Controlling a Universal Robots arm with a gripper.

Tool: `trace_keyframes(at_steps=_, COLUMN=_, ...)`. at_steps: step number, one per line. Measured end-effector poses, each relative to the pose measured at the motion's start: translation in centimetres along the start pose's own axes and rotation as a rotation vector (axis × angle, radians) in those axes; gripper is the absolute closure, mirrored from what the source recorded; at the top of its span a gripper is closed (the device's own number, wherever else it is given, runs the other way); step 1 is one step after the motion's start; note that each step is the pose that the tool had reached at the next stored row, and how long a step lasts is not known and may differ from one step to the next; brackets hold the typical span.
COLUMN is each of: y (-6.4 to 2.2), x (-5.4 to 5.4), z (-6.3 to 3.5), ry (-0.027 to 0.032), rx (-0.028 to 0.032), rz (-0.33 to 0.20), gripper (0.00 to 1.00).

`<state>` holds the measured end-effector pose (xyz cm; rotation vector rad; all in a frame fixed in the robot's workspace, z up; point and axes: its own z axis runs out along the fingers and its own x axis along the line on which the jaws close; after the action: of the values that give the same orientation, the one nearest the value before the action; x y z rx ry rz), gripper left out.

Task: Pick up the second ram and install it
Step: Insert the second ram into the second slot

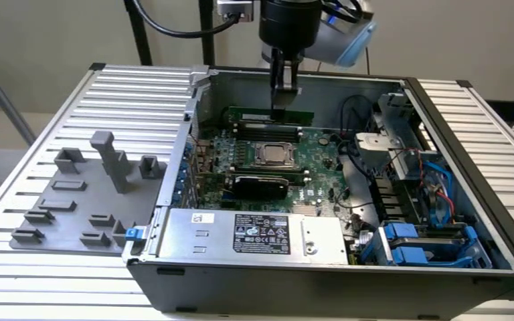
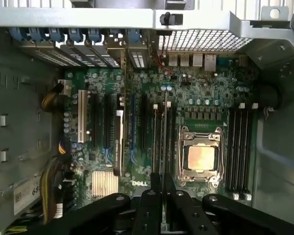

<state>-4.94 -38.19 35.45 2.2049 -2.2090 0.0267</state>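
A ribbed metal bench [image 1: 471, 134] carries an open desktop computer case [image 1: 328, 294], lying on its side with its insides facing up. On the bench at the exterior view's left, just beside the case, sits a flat grey fixture plate [image 1: 78, 200] with several raised grey blocks.

A green motherboard [image 1: 320, 167] [image 2: 206, 88] covers most of the floor of the case. Along the near wall of the case lies a silver power supply [image 1: 257, 234] with a black label. At the exterior view's right, blue drive brackets [image 1: 417, 244] and loose cables fill that end of the case.

A dark robot arm [image 1: 297, 20] reaches down into the case from above. In the middle of the motherboard is the square metal CPU socket [image 1: 275, 154] [image 2: 201, 156], with banks of long black memory slots on two sides of it.

The second ram [image 1: 249, 115] [image 2: 165, 127] stands upright on its long edge, level, in the air well above the slot bank on the near side of the socket in the exterior view. In the wrist view it shows edge-on, as a thin line running along the slots just beside the socket. It is not seated in a slot.

The gripper [image 1: 282, 105] [image 2: 163, 181] points straight down. Its black fingers [image 2: 156, 200] are drawn narrow, clamped on the top edge of the stick near its middle.
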Motion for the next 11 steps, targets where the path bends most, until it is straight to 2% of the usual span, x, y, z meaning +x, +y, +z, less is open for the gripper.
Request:
trace_keyframes(at_steps=4, y=-0.59, x=-0.8, z=0.71, ry=0.0, rx=0.0, rz=0.0, gripper=1.0)
trace_keyframes(at_steps=11, y=-0.78, x=-1.4, z=1.73, ry=0.0004, rx=-0.0004, rz=0.0, gripper=1.0)
